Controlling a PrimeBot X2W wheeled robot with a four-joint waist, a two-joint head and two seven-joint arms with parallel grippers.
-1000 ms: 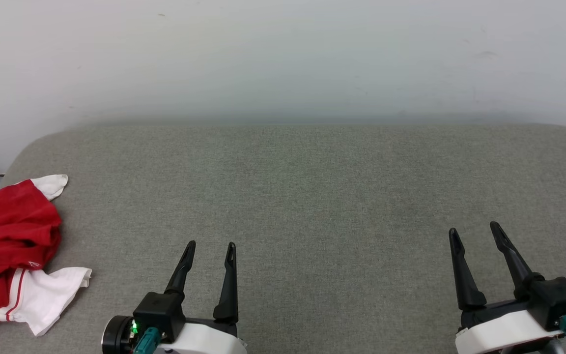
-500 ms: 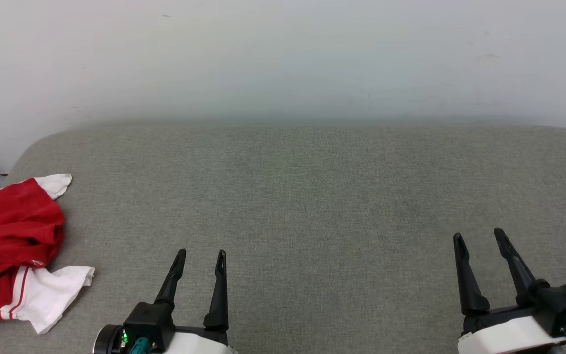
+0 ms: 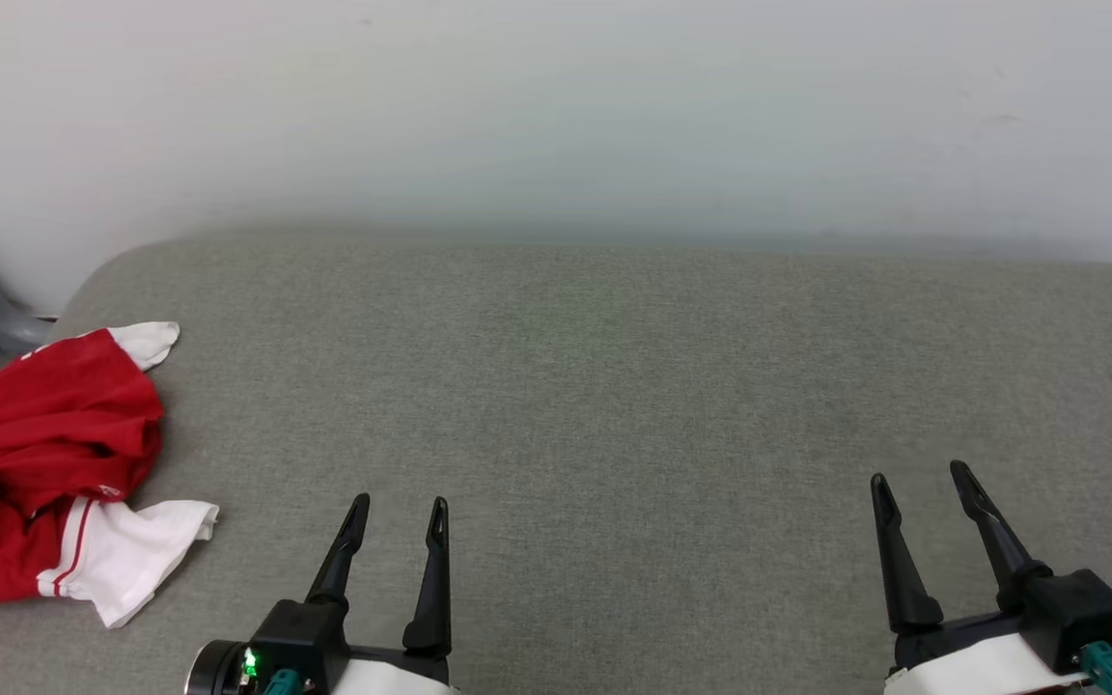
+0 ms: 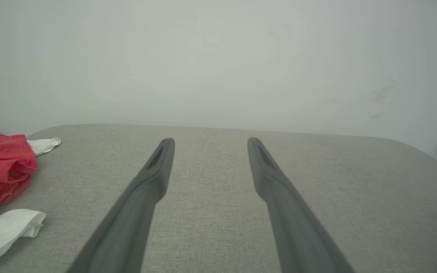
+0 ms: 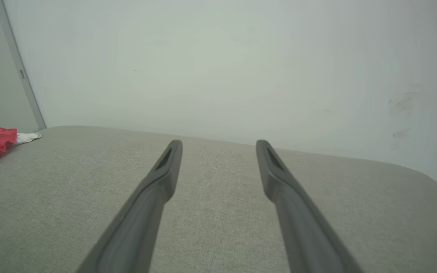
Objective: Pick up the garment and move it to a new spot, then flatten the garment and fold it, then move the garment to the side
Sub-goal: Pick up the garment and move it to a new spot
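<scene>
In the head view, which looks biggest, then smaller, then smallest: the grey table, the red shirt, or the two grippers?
1. The grey table.
2. The red shirt, partly cut off at the left edge.
3. The left gripper and the right gripper: they look about alike, both cropped at the bottom, so unranked.

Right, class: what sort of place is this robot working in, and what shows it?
Probably an indoor test setup: a grey fabric-covered table against a bare white wall, with one crumpled red-and-white garment at its left edge.
</scene>
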